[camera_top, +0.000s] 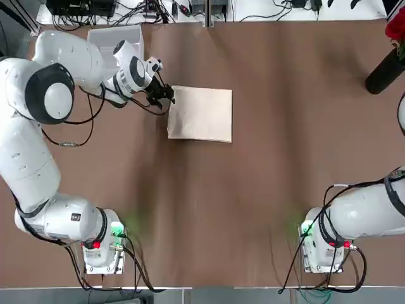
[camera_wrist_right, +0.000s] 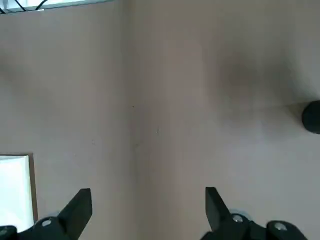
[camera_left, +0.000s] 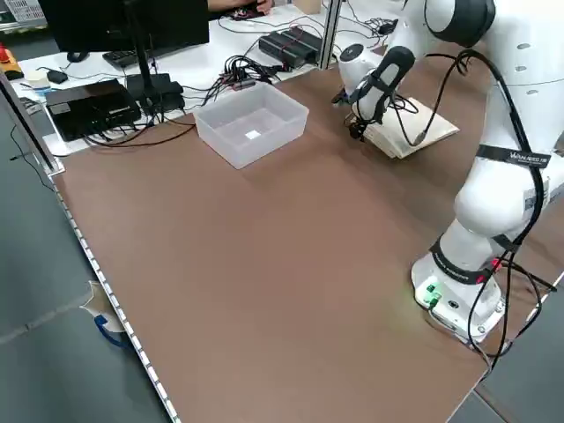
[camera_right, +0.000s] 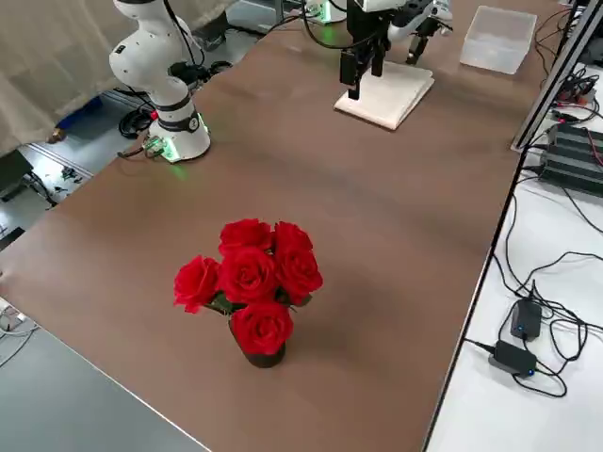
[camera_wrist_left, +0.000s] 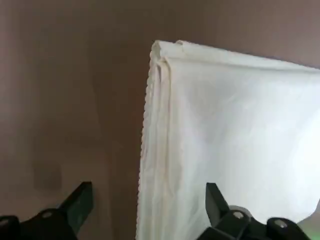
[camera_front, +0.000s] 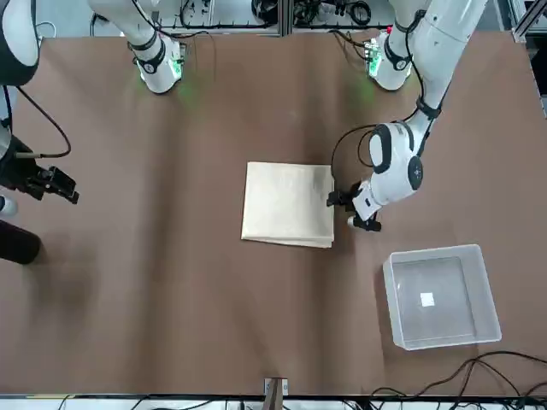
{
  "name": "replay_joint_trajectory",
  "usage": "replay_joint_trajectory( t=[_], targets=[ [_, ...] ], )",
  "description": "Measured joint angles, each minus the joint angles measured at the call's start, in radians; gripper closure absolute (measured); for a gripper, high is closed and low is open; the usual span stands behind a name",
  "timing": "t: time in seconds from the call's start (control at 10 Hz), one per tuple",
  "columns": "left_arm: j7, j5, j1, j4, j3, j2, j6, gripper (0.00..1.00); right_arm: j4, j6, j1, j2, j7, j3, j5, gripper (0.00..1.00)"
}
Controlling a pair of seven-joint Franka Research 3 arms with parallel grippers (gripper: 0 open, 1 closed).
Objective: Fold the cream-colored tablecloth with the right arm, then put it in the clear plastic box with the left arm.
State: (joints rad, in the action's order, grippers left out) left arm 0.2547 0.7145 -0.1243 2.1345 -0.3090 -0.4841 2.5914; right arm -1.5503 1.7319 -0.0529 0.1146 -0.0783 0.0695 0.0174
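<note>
The cream-colored tablecloth point(camera_top: 201, 114) point(camera_front: 288, 203) lies folded into a flat rectangle near the middle of the table. My left gripper point(camera_top: 166, 95) point(camera_front: 339, 199) is low at the cloth's left edge, on the side facing the clear plastic box point(camera_front: 440, 295) point(camera_left: 251, 123). It is open and holds nothing. In the left wrist view the layered edge of the tablecloth point(camera_wrist_left: 160, 130) runs between the two spread fingers, one over bare table and one over fabric. My right gripper point(camera_front: 60, 186) point(camera_wrist_right: 147, 195) hangs open and empty, high over the table's right side, far from the cloth.
A dark vase of red roses point(camera_right: 250, 292) point(camera_top: 391, 60) stands at the far right of the table. Cables and electronics point(camera_left: 106, 101) line the white bench beyond the far edge, behind the box. The brown table point(camera_top: 221, 209) stretches bare between the two arm bases.
</note>
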Motion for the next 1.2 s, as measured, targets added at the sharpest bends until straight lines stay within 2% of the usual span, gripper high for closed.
replay_joint_trajectory(
  t=[0.3, 0.8, 1.1, 1.2],
  targets=[
    [0.0, 0.035, 0.001, -0.042, -0.034, -0.053, 0.033, 0.03, 0.0, 0.0, 0.0, 0.0, 0.004, 0.0, -0.018, 0.0],
    [0.0, 0.036, 0.001, -0.094, -0.038, -0.101, 0.036, 0.04, 0.011, -0.003, 0.001, 0.0, 0.005, 0.002, -0.022, 0.0],
    [0.0, 0.036, 0.001, -0.106, -0.043, -0.111, 0.036, 0.08, 0.011, -0.017, 0.003, 0.002, 0.033, 0.003, -0.022, 0.0],
    [0.0, 0.036, 0.001, -0.107, -0.044, -0.113, 0.036, 0.13, 0.011, -0.017, 0.005, 0.002, 0.04, 0.004, -0.022, 0.0]
  ],
)
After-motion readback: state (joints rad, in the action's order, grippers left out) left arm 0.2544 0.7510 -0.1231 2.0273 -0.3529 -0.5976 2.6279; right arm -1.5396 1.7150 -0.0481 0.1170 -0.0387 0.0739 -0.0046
